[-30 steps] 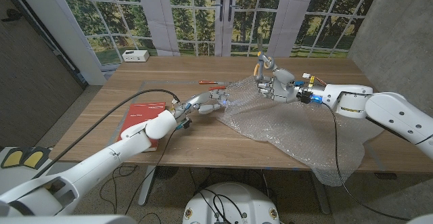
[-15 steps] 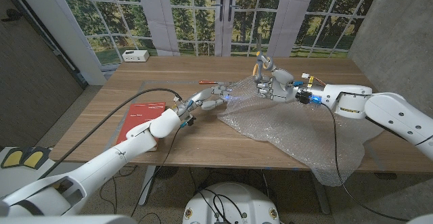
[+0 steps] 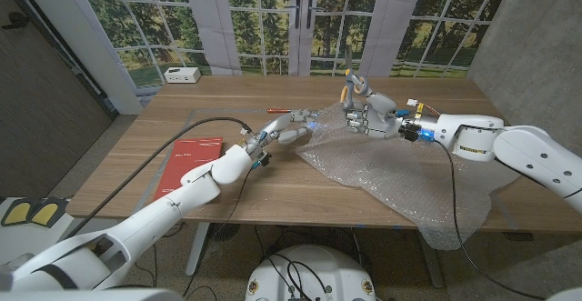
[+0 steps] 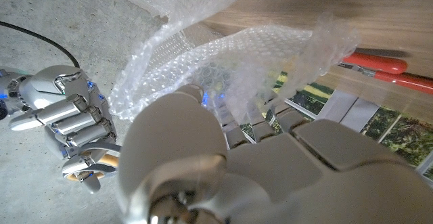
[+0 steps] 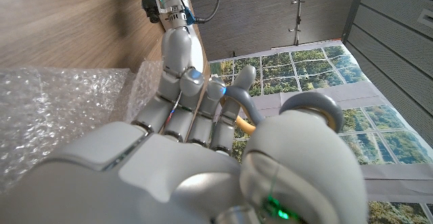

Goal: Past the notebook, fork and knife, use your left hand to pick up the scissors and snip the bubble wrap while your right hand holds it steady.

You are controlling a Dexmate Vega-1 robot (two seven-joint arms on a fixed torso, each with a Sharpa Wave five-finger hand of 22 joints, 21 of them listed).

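Note:
The bubble wrap (image 3: pixel 391 169) lies crumpled over the table's right half, its far left edge raised between my two hands. My left hand (image 3: pixel 286 133) reaches out with its fingers apart and holds nothing, its tips at that raised edge (image 4: pixel 223 68). Just beyond it, two red-handled tools (image 3: pixel 286 112) lie on the wood, also seen from the left wrist (image 4: pixel 379 65). My right hand (image 3: pixel 371 116) stands at the wrap's far edge and grips grey-looped, orange-lined scissors (image 3: pixel 350 87), blades upward (image 5: pixel 237 82). Whether it also holds the wrap I cannot tell.
A red notebook (image 3: pixel 191 160) lies near the table's front left, under my left forearm. A small white box (image 3: pixel 183 75) sits at the far left corner. The wrap hangs over the front right edge (image 3: pixel 455 228). Bare wood lies between the notebook and the wrap.
My left hand has reached a little farther from the robot and to the right, and slightly up, at the wrap's raised edge, its fingers closing slightly. The right hand has stayed in place.

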